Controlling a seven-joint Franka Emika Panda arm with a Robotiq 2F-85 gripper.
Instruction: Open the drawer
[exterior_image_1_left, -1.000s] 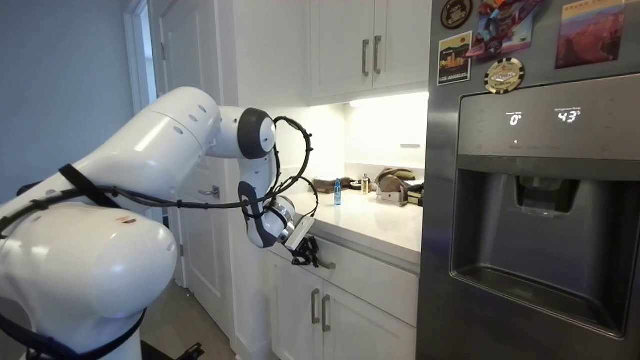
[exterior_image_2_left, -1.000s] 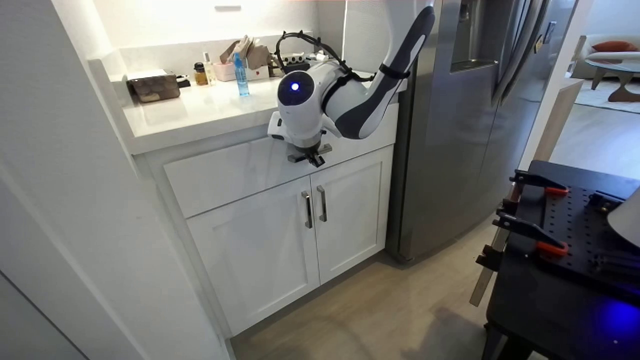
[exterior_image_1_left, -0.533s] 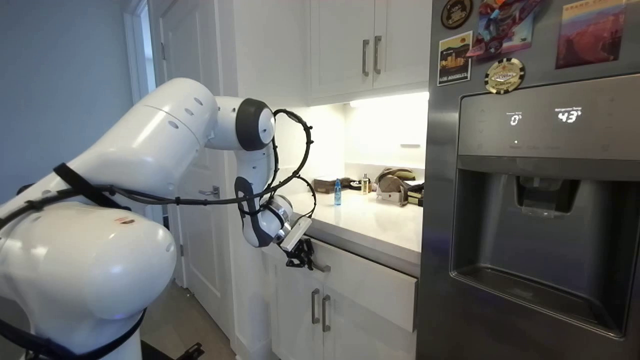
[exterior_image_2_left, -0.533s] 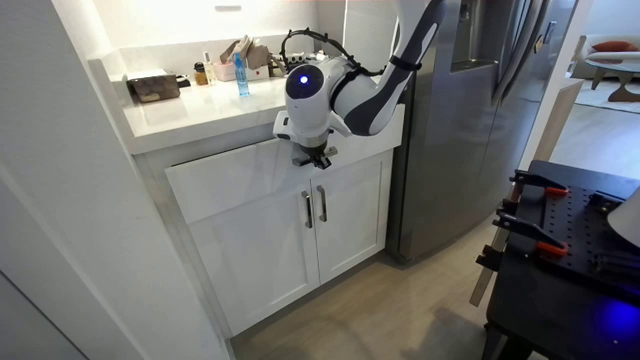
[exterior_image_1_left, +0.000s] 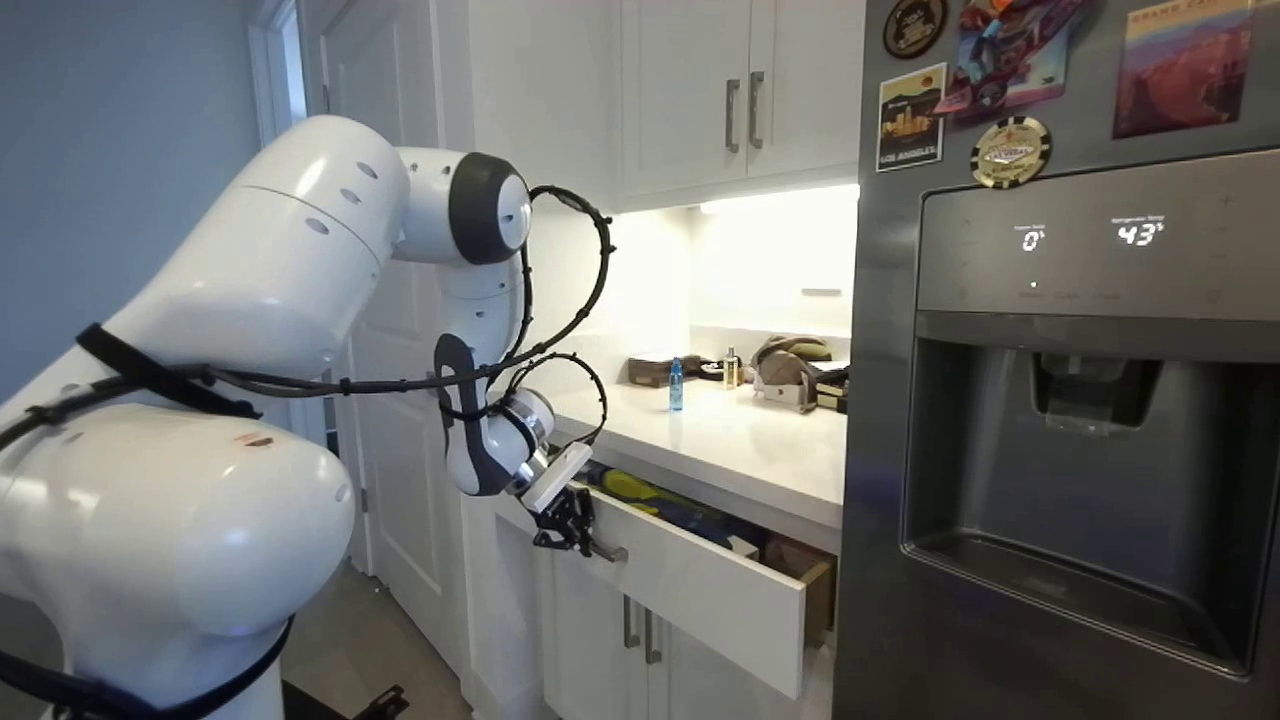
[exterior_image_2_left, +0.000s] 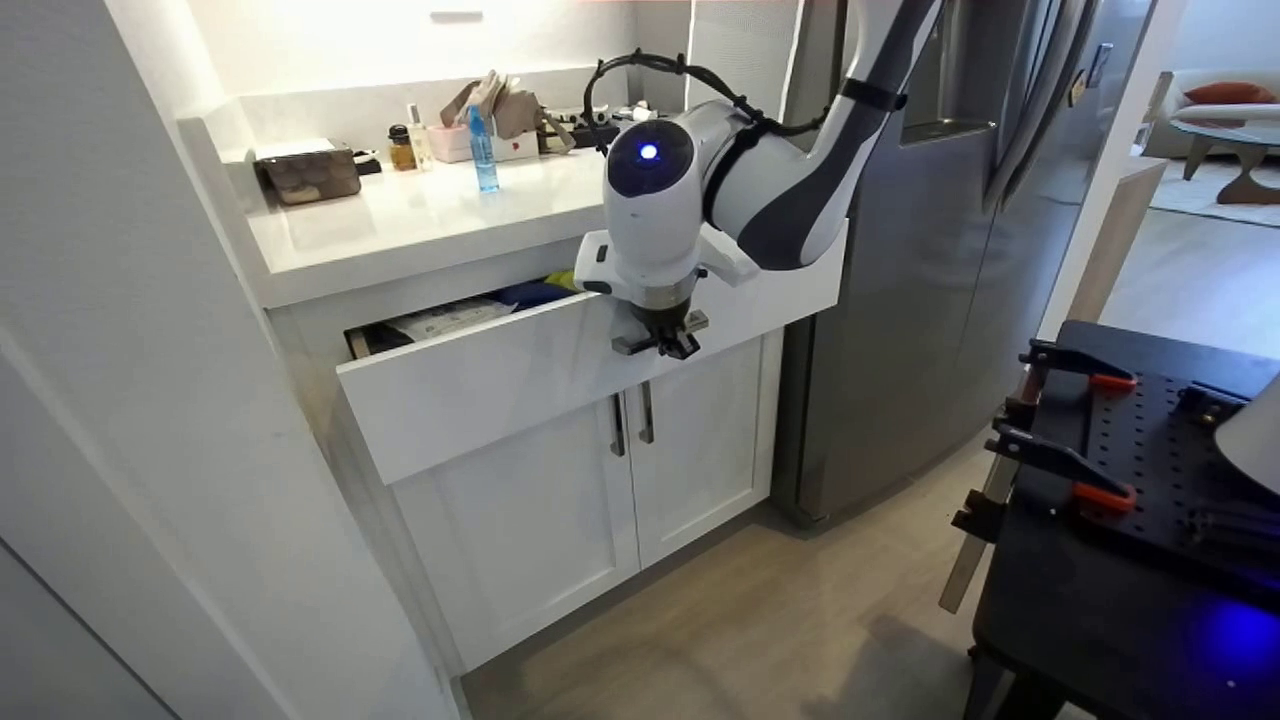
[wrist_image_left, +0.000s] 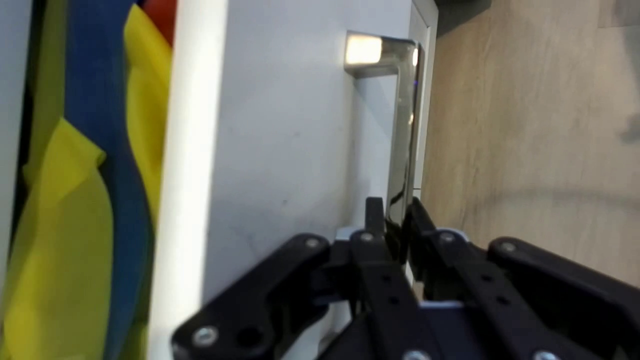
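The white drawer (exterior_image_1_left: 700, 592) under the counter stands partly pulled out; its front also shows in an exterior view (exterior_image_2_left: 480, 392) and the wrist view (wrist_image_left: 280, 125). Its metal bar handle (wrist_image_left: 404, 125) runs between my fingers in the wrist view. My black gripper (wrist_image_left: 395, 212) is shut on the handle, one finger on each side of the bar. In one exterior view the gripper (exterior_image_1_left: 570, 528) (exterior_image_2_left: 676, 340) is at the handle's middle, and the handle's ends (exterior_image_1_left: 612, 552) (exterior_image_2_left: 632, 346) stick out. Yellow and blue items (wrist_image_left: 65, 225) lie inside the drawer.
Lower cabinet doors (exterior_image_1_left: 600, 620) with two upright handles are below the drawer. The countertop (exterior_image_1_left: 740, 440) above holds a blue bottle (exterior_image_1_left: 676, 385) and bags. A steel fridge (exterior_image_2_left: 890, 350) stands beside the cabinet. A black table (exterior_image_2_left: 1100, 620) with clamps stands in front.
The drawer has gone from closed to partly open, and its contents now show. The gripper, still on the handle, has moved outward away from the cabinet with it. The arm has drawn back.
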